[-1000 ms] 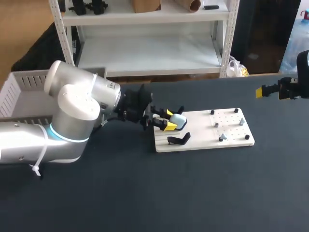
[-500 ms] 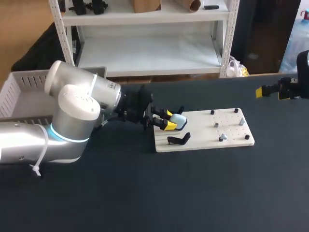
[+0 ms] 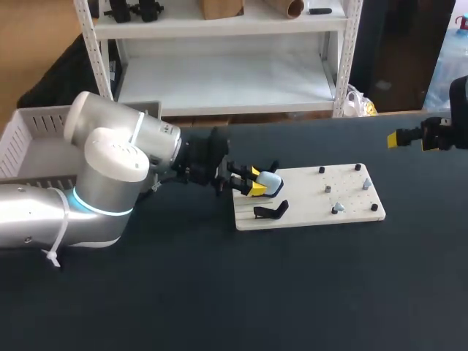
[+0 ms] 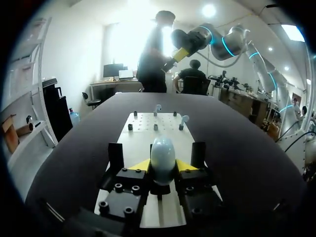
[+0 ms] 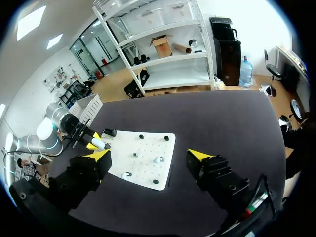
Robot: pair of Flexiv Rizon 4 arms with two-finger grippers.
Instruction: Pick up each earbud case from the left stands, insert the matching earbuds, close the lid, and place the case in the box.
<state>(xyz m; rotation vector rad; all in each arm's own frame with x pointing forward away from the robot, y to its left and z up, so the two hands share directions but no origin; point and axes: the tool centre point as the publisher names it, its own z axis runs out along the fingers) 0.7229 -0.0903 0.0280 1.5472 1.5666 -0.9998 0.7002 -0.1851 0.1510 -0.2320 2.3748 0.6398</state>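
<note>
A pale blue earbud case (image 3: 269,181) sits at the left end of the white board (image 3: 314,201), on its stand. My left gripper (image 3: 254,183) comes in from the left and is shut on this case (image 4: 162,154), one yellow tip against each side. An empty black stand (image 3: 270,210) lies on the board just in front of it. Small pale earbuds (image 3: 336,208) stand on pegs at the board's right end, ahead of the left gripper (image 4: 184,118). My right gripper (image 3: 409,137) hangs open, high at the table's far right (image 5: 148,157).
A grey slatted box (image 3: 29,146) stands at the table's left, behind my left arm. Several black pegs (image 3: 321,170) dot the board's right half. Dark tabletop (image 3: 292,292) stretches in front of the board.
The left gripper's fingers have drawn in onto the sides of the pale blue case. The right arm has not moved.
</note>
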